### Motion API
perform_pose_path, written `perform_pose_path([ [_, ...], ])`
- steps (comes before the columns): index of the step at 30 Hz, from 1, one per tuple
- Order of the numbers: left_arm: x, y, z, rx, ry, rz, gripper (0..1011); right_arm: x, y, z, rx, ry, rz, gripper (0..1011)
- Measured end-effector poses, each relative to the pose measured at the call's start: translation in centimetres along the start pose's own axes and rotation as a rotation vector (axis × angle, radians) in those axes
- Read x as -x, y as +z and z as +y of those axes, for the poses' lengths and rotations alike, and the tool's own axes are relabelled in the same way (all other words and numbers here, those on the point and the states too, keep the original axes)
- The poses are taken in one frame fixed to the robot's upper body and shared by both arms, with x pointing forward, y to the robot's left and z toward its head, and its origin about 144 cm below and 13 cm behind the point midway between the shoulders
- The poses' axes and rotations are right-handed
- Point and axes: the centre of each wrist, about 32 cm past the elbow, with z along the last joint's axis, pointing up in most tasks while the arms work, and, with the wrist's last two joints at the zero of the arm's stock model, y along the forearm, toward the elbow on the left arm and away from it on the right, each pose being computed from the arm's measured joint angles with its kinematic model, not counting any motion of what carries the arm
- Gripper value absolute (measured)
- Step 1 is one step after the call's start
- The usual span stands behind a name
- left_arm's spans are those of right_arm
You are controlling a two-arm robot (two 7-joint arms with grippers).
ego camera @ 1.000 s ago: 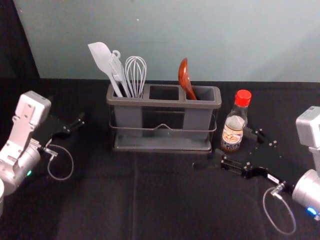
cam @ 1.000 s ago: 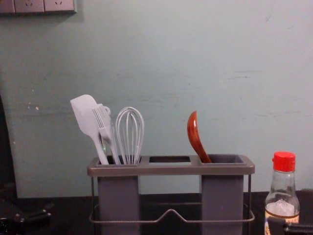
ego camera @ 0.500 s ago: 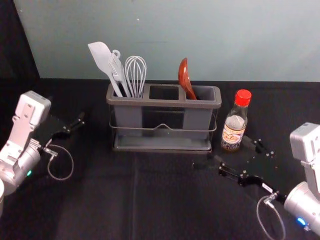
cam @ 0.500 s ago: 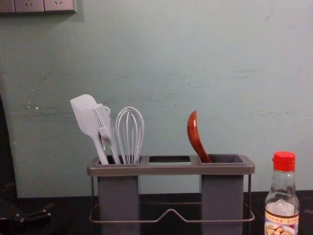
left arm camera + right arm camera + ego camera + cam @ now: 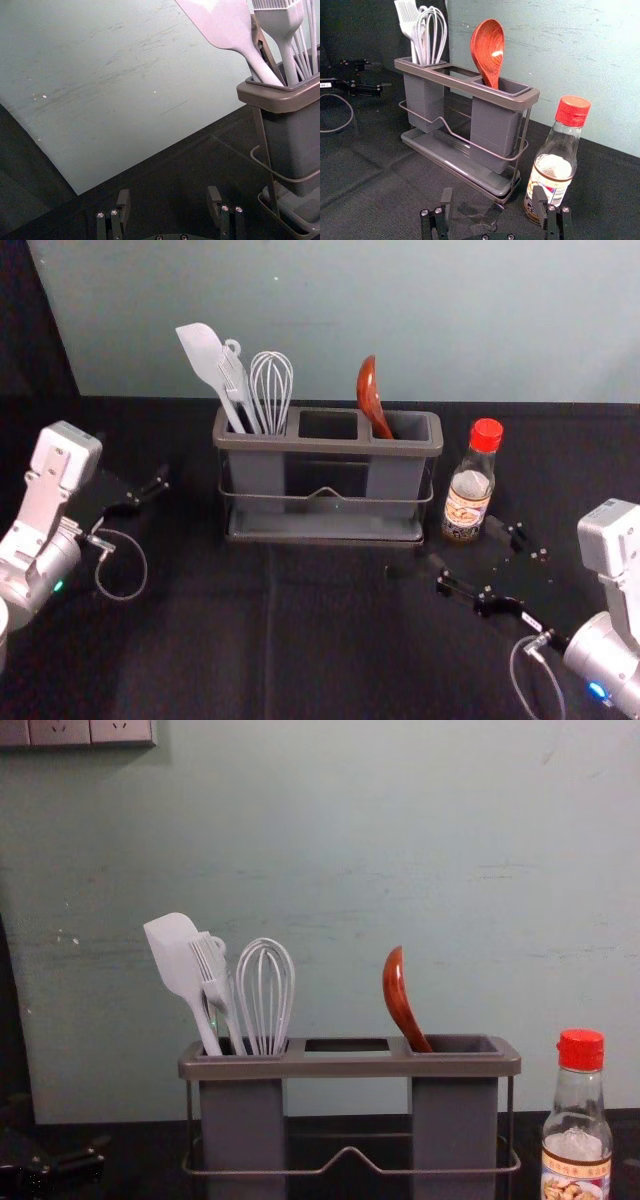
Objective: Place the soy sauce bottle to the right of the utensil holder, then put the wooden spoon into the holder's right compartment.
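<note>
Count: 1 utensil holder [image 5: 330, 448], 3 openings in its rim, 2 cups [image 5: 455, 1140] under those, 1 tray [image 5: 325, 530] at its base. 1 wooden spoon [image 5: 368, 390]. 1 spatula [image 5: 203, 352], 1 brush [image 5: 208, 965], 1 whisk [image 5: 265, 990], plus at least 1 more utensil [image 5: 232, 346] behind the brush, type unclear, so 5 utensils minimum. 1 soy sauce bottle [image 5: 467, 502], 1 red cap [image 5: 487, 435]. Wall socket panels [image 5: 60, 732]: 3 in the chest view, cut by its edge. Grippers: 2, left gripper [image 5: 133, 458] and right gripper [image 5: 460, 542].
</note>
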Motion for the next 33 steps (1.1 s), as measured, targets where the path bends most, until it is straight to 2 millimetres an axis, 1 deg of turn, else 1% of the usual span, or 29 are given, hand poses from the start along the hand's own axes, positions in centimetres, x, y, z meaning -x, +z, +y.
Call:
perform_pose_path([
  [33, 0.0, 0.0, 0.0, 0.0, 0.0, 0.0, 1005, -0.01, 0.16, 0.01, -0.002, 0.002, -0.001, 1002],
])
